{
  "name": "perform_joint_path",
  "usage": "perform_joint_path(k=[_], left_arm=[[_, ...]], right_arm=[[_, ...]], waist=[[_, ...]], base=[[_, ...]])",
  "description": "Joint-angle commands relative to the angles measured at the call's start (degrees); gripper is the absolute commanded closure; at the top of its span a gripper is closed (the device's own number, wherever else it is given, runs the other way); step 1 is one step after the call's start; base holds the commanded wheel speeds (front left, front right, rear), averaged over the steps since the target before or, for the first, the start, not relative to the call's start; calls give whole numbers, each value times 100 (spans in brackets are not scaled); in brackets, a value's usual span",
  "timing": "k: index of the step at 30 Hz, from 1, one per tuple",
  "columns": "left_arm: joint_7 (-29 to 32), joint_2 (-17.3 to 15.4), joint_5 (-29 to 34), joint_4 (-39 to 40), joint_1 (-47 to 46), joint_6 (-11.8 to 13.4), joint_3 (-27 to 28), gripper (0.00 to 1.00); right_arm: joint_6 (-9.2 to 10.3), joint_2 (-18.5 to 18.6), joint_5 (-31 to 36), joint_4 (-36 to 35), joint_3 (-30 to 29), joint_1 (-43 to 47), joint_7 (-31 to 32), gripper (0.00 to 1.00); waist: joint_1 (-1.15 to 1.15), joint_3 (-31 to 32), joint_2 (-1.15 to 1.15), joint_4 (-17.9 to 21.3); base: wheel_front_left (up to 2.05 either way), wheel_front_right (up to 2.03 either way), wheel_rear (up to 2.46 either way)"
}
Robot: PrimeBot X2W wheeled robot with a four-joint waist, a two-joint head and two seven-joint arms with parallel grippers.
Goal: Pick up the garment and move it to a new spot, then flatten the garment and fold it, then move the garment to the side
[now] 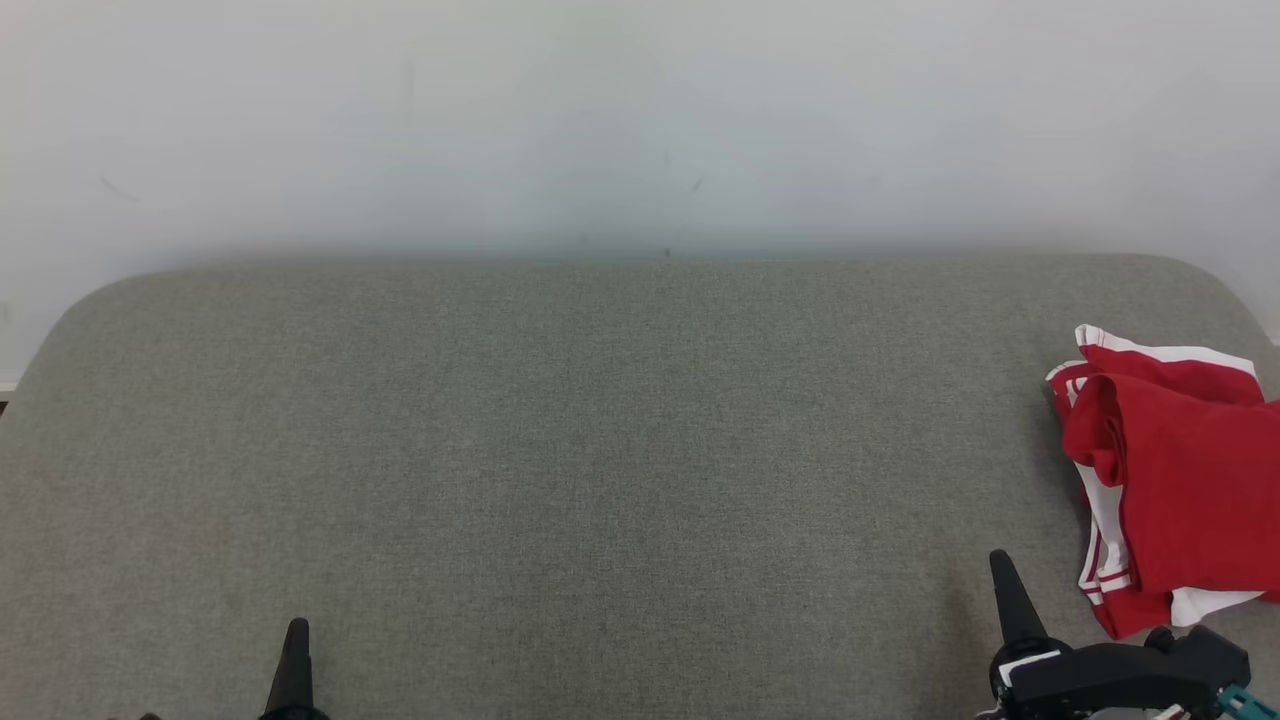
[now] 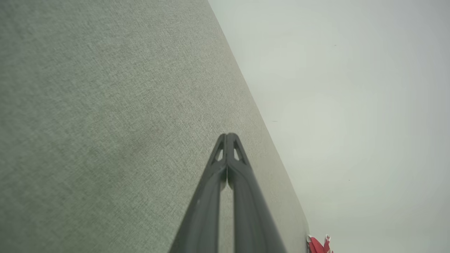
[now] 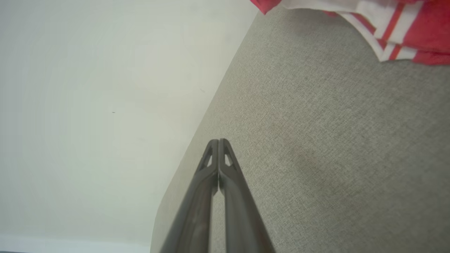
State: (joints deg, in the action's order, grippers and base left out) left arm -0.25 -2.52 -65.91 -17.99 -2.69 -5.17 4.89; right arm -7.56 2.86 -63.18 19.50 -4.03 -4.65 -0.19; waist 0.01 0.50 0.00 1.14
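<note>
Garment [image 1: 1170, 470] first: you have a red piece with white trim and red-and-white striped bands, lying crumpled at the right edge of the grey fabric bench [image 1: 600, 450], about midway between its far right corner and its near edge. In the head view part of it runs out of the picture on the right.

Your left gripper [image 1: 297, 625] sits low at the near edge, left of the middle, with its fingers pointing straight towards the far edge and the pale wall [image 1: 640, 120]. The left wrist view shows its jaws pressed tip to tip, with nothing between them [image 2: 227, 135].

Your right gripper [image 1: 1000, 558] sits at the near edge towards the right corner. Its fingers lean a little leftwards, and its dark wrist body stretches off to the right. Its jaws are also closed on nothing [image 3: 218, 140], just beside the garment's near end but apart from it.

The heap's long axis runs from the far side to the near side, along the right edge. Its striped bands [image 3: 390, 31] face the bench's middle and the near edge.
</note>
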Motion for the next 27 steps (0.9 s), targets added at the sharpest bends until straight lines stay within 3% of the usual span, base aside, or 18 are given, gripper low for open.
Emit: perform_joint_path(k=[1, 27], left_arm=[[36, -32, -133, 77, -124, -42, 25, 100], [393, -40, -1514, 261, -264, -147, 105, 100]], right_arm=[[8, 2, -146, -76, -21, -96, 29, 100], [11, 2, -1655, -345, -151, -140, 383, 100]], waist=[[0, -1, 0, -2], [0, -33, 0, -56]], base=[[0, 0, 0], [0, 0, 0]])
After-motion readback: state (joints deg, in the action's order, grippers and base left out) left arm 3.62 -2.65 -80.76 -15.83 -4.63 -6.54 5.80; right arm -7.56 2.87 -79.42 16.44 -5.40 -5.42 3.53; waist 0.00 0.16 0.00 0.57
